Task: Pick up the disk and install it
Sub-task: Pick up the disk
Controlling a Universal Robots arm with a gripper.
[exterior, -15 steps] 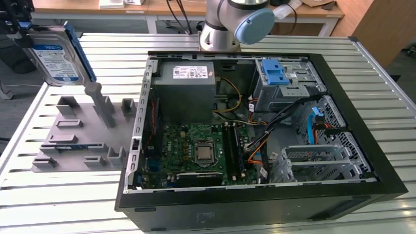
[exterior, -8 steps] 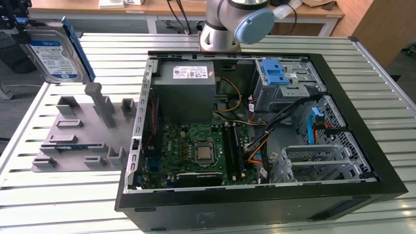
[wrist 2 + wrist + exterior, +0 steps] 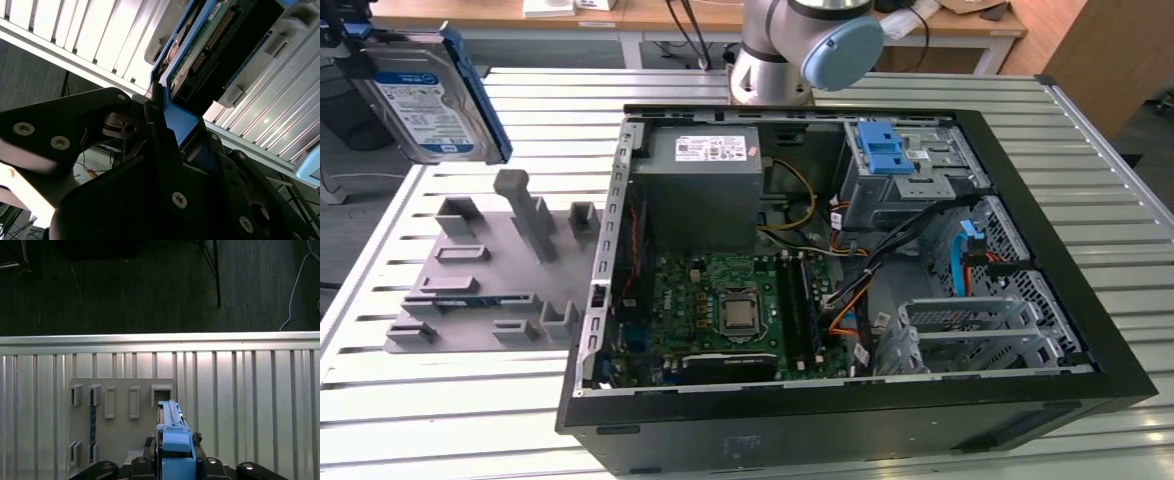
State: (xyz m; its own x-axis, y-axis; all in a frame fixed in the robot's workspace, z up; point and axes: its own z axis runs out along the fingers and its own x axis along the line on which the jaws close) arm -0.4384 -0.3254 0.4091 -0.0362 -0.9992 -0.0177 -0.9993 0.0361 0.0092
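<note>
Gripper [image 3: 175, 459] clamps disk [image 3: 424, 95] over slatted table [image 3: 454, 425] (dark floor [image 3: 125, 285] beyond)

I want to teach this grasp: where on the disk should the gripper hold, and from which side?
Probably the blue carrier frame at one short end, approached end-on, as the gripper clamps it now: the disk is thin, so the jaws span its thickness.

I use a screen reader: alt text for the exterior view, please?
The disk is held aloft at the exterior view's upper left, above a grey fixture plate. An open computer case lies beside the plate on a slatted table.
</note>
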